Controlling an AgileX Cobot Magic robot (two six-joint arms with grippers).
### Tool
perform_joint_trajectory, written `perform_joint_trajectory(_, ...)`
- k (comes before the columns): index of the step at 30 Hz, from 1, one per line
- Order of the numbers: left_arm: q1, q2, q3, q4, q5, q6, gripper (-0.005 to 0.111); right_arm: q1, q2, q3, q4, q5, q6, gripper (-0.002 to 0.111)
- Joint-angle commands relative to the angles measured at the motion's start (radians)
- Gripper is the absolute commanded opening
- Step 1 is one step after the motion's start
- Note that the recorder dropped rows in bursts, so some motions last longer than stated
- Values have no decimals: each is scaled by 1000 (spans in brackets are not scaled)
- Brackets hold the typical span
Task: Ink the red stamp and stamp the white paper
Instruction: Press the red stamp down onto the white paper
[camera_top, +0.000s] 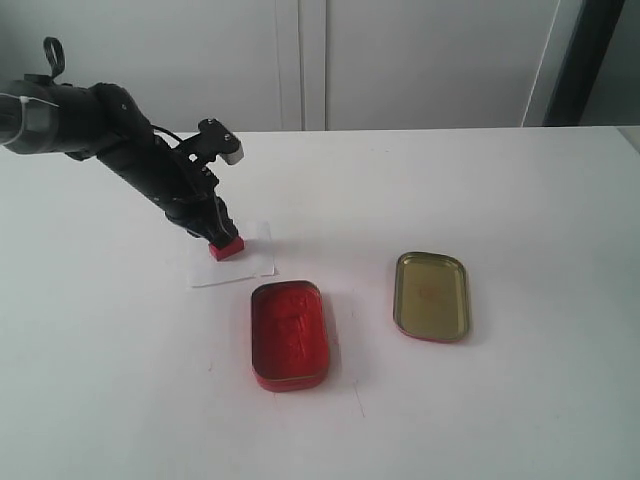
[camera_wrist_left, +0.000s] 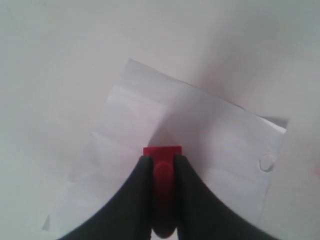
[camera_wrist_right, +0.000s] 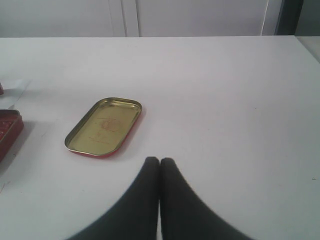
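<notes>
ink pad tin (camera_top: 289, 333): closest to me, open, red pad showing, lying on the white table (camera_top: 520, 200)
lid (camera_top: 431, 295): off to the right of the tin, apart from it, gold inside facing up
white paper (camera_top: 245, 268): just behind the tin, flat on the table
red stamp (camera_top: 228, 248): base down on the paper, looks like it's touching
left gripper (camera_top: 218, 232): clamped on the stamp's handle, arm slanting in from the left
right gripper (camera_wrist_right: 159, 161): fingers pressed together, nothing between them, over bare table
</notes>
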Motion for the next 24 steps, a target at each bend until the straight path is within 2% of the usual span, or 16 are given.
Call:
perform_joint_trajectory(1, 1, 64, 61, 57, 56, 7, 0, -6, -5, 6, 1, -14, -2, 0)
perform_joint_trajectory(24, 1, 64, 68, 57, 44, 10, 0, -6, -5, 6, 1, -14, -2, 0)
